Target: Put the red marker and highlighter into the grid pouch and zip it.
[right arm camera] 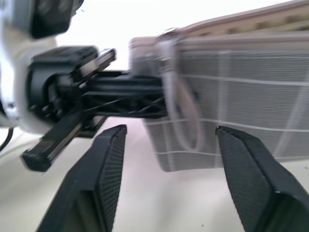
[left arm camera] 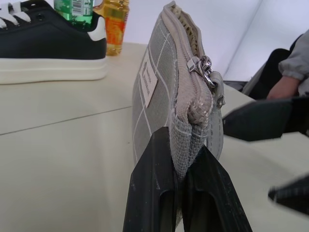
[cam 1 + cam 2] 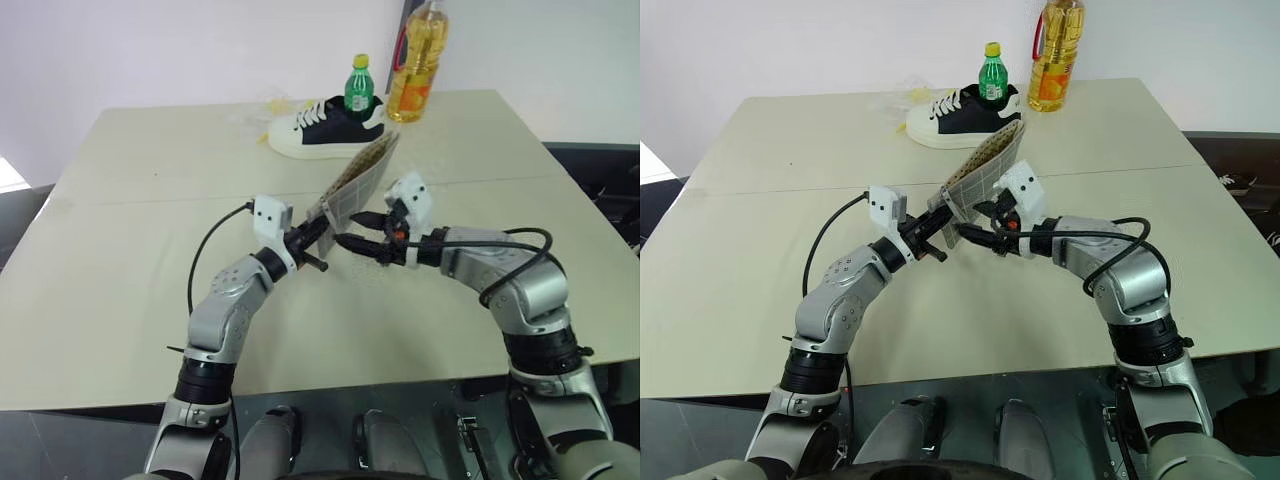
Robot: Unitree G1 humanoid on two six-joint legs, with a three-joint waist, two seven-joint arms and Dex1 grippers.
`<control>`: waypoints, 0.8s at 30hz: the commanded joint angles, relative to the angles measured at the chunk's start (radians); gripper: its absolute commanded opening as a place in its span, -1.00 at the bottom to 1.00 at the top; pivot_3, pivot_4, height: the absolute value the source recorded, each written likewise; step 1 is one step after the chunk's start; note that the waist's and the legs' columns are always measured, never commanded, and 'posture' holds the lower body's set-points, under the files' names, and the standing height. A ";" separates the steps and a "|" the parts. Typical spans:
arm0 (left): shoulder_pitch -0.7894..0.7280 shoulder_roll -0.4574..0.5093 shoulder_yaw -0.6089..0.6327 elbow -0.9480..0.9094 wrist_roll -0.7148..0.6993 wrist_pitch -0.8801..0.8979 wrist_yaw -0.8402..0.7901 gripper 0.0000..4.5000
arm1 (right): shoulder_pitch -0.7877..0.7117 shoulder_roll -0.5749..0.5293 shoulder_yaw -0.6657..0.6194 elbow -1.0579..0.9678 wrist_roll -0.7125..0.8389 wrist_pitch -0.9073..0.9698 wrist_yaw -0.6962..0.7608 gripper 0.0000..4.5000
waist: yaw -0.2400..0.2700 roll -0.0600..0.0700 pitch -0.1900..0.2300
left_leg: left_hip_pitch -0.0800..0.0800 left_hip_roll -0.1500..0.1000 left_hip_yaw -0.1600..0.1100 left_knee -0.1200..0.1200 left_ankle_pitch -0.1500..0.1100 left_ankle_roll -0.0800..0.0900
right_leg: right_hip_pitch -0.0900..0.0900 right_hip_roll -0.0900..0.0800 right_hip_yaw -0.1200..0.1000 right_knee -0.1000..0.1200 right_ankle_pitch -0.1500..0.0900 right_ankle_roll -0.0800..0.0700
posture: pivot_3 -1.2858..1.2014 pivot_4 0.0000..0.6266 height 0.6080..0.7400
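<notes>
Two grippers meet above the table (image 3: 120, 300): left gripper (image 2: 186, 169) clamped on the grid pouch (image 2: 164, 96); right gripper (image 1: 169, 145) spread apart beside its zipper end.

Bright, even indoor light, soft shadows on the table (image 3: 120, 300); right wrist view motion-blurred.

My two head cameras look forward and down over the counter (image 3: 120, 300) from close above the arms. Each wrist camera looks along its own tool from very near. All four share the grid pouch (image 2: 164, 101) held up between the arms.
</notes>
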 commanded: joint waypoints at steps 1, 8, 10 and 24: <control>-0.003 -0.004 -0.002 -0.050 -0.016 -0.011 0.001 -1.00 | -0.012 0.022 0.021 -0.011 -0.027 -0.030 -0.023 0.22 | 0.001 0.000 0.000 | 0.000 0.000 0.000 0.000 0.000 0.000 | 0.000 0.000 0.000 0.000 0.000 0.000 | 0.03 -0.52 0.97; -0.007 -0.004 -0.002 -0.051 -0.019 -0.006 0.004 -1.00 | -0.022 0.066 0.029 0.023 -0.071 -0.054 -0.069 -0.99 | 0.001 0.000 0.000 | 0.000 0.000 0.000 0.000 0.000 0.000 | 0.000 0.000 0.000 0.000 0.000 0.000 | 0.03 -0.52 0.97; -0.007 -0.002 0.000 -0.051 -0.019 -0.007 0.004 -1.00 | -0.022 0.062 0.024 0.024 -0.076 -0.054 -0.068 -0.99 | 0.001 0.000 0.000 | 0.000 0.000 0.000 0.000 0.000 0.000 | 0.000 0.000 0.000 0.000 0.000 0.000 | 0.03 -0.52 0.97; 0.117 0.192 -0.012 -0.124 0.026 -0.068 -0.110 -1.00 | -0.193 -0.232 -0.112 0.321 -0.249 -0.252 -0.066 -0.99 | 0.001 0.000 0.000 | 0.000 0.000 0.001 -0.002 0.000 0.000 | -0.001 0.000 0.000 -0.001 0.000 0.000 | 0.03 -0.52 0.97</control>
